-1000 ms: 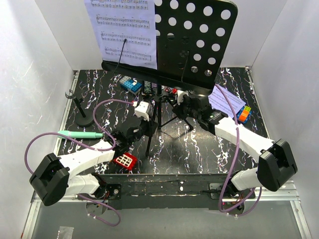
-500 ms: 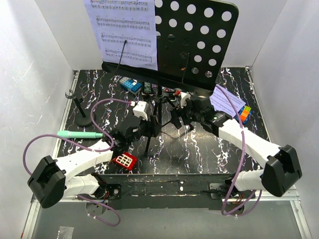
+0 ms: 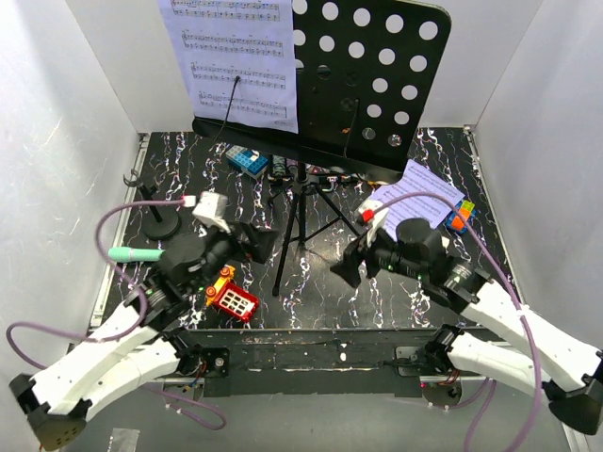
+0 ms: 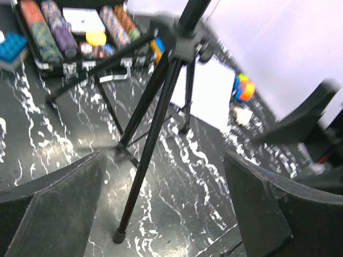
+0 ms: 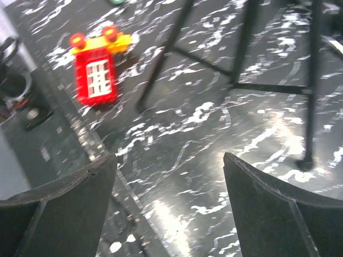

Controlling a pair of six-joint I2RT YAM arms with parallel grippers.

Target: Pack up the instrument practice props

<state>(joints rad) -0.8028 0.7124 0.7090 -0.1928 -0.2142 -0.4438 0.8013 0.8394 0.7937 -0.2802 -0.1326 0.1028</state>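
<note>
The black music stand (image 3: pixel 377 75) rises at the back on its tripod (image 3: pixel 297 226), with white sheet-music pages (image 3: pixel 240 61) on its punched desk. Another page (image 3: pixel 415 193) lies flat on the table to the right. At the left lies the mint-green microphone (image 3: pixel 132 254), beside the small round-based mic stand (image 3: pixel 155 221). My left gripper (image 3: pixel 259 243) hangs open just left of the tripod legs (image 4: pixel 155 107), holding nothing. On the other side of the legs (image 5: pixel 241 53) my right gripper (image 3: pixel 353 264) is also open and empty.
A red-and-yellow toy (image 3: pixel 234 299) lies near the front edge under the left arm. Behind the tripod are the poker chip case (image 4: pixel 69 32) and a blue block (image 3: pixel 247 160). A coloured cube (image 3: pixel 459 215) sits at the right. White walls enclose three sides.
Both grippers have let go of the tripod's middle, opened wide and drawn away, the left one upward and slightly leftward, the right one toward the near edge. The stand still stands upright.
</note>
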